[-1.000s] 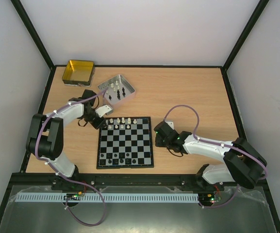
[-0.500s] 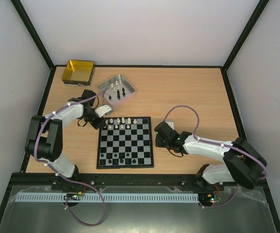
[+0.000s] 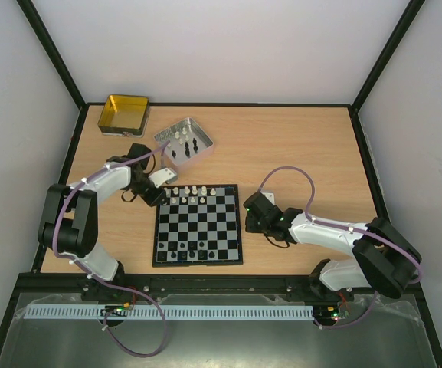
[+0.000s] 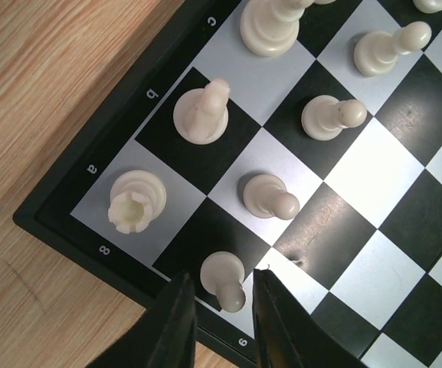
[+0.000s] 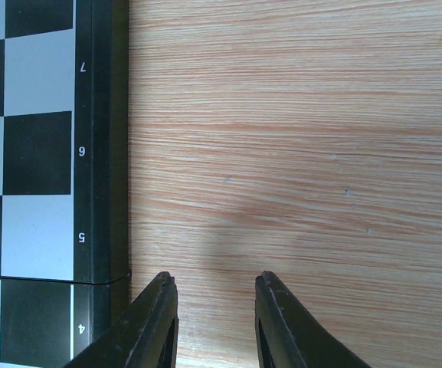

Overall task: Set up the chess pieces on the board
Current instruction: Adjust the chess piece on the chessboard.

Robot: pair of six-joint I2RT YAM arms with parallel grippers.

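Observation:
The board (image 3: 205, 226) lies in the middle of the table, with white chess pieces (image 3: 192, 192) along its far rows and black ones (image 3: 184, 249) along its near rows. My left gripper (image 3: 162, 192) hovers at the board's far left corner. In the left wrist view it (image 4: 222, 274) is open, and a white pawn (image 4: 222, 268) stands on a black square between its fingers with a gap on each side. A white rook (image 4: 134, 201) and a knight (image 4: 201, 115) stand close by. My right gripper (image 5: 214, 277) is open and empty over bare wood, just right of the board's edge (image 5: 98, 153).
A silver-grey tray (image 3: 199, 153) with several more small pieces stands behind the board. A gold-yellow tin (image 3: 124, 113) sits at the far left corner of the table. My right gripper (image 3: 249, 215) rests beside the board's right side.
The left gripper's fingers have parted and let go of the white pawn, which now stands on its square. The right arm has not moved.

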